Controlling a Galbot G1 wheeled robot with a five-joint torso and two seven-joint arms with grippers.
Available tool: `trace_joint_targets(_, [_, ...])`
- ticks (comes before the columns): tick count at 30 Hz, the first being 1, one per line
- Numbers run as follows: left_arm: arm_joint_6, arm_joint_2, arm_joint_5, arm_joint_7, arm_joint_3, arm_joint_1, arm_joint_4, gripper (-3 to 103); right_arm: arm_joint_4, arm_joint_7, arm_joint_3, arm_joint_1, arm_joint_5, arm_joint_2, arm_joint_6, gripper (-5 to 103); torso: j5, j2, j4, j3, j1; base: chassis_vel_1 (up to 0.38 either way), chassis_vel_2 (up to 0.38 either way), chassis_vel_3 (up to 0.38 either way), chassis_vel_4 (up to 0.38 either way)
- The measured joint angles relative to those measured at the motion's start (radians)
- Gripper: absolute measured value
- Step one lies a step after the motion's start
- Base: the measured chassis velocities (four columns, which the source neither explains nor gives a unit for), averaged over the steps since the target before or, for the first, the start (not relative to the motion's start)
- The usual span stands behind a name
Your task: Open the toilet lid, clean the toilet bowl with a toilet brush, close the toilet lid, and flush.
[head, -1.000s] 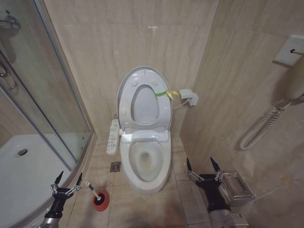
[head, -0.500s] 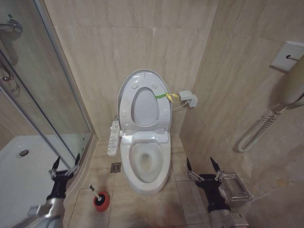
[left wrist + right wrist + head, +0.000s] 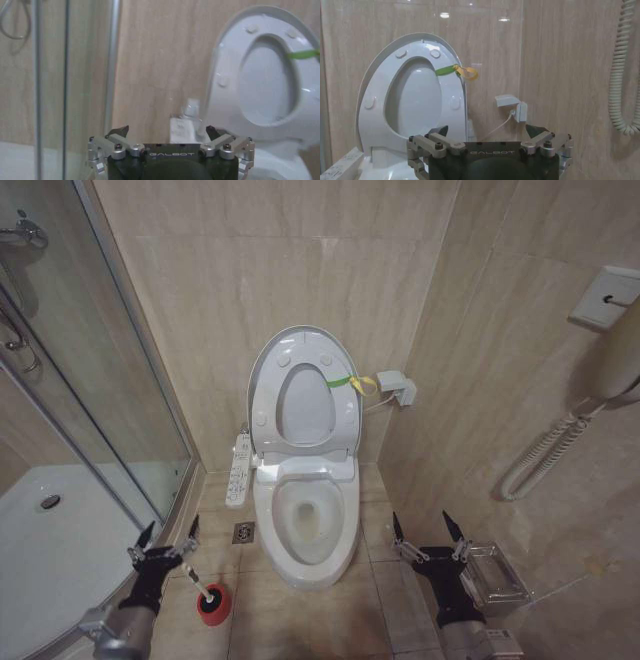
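- The lid stands upright against the back wall at the centre of the head view, its yellow-green band at its right edge — so the opening step looks done.
- The bowl sits open just below the lid, lower centre of the frame, with the button strip along its left side. Whether it has been scrubbed cannot be told from these pictures.
- The brush rests in its red holder on the floor at the lower left, beside the bowl; the white handle leans up and to the left.
- The left claw hangs at the lower left with fingers spread, just above the top of the brush handle and gripping nothing.
- The right claw waits at the lower right of the frame, near the bowl's right side, fingers also spread and empty.
- By my reading, the work is at picking up the brush — scrubbing, shutting the lid and flushing are all left.
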Motion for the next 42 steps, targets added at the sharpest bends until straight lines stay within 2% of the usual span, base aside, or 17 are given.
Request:
trace_joint_targets(3, [-0.030,-0.019,0.064,-0.028,0.029,0.034,-0.009,100,0.000,0.000,0.000,0.000,0.000,0.000,0.000,100,-0.0002,-0.001,0.0001,-0.001,0.000,0.000,0.000,0.000,0.000])
trace_joint_targets(8, [-0.055,-0.025,0.076,-0.037,0.037,0.045,-0.025,100,0.000,0.000,0.000,0.000,0.000,0.000,0.000,100,-0.0002,-0.002,0.0000,-0.001,-0.001,0.000,0.000,0.000,0.000])
trace_joint_targets(31, [-0.064,-0.042,0.083,-0.021,0.037,0.076,-0.077,100,0.000,0.000,0.000,0.000,0.000,0.000,0.000,100,-0.0002,0.021,-0.0001,0.011,0.009,0.000,0.000,0.000,0.000])
trace_joint_targets(37, [-0.068,-0.040,0.099,-0.034,0.023,0.119,-0.144,100,0.000,0.000,0.000,0.000,0.000,0.000,0.000,100,-0.0001,0.031,-0.0001,0.017,0.015,0.000,0.000,0.000,0.000])
trace_joint_targets(42, [-0.072,-0.060,0.127,-0.045,0.049,0.159,-0.202,100,0.000,0.000,0.000,0.000,0.000,0.000,0.000,100,-0.0001,0.040,-0.0001,0.022,0.018,0.000,0.000,0.000,0.000])
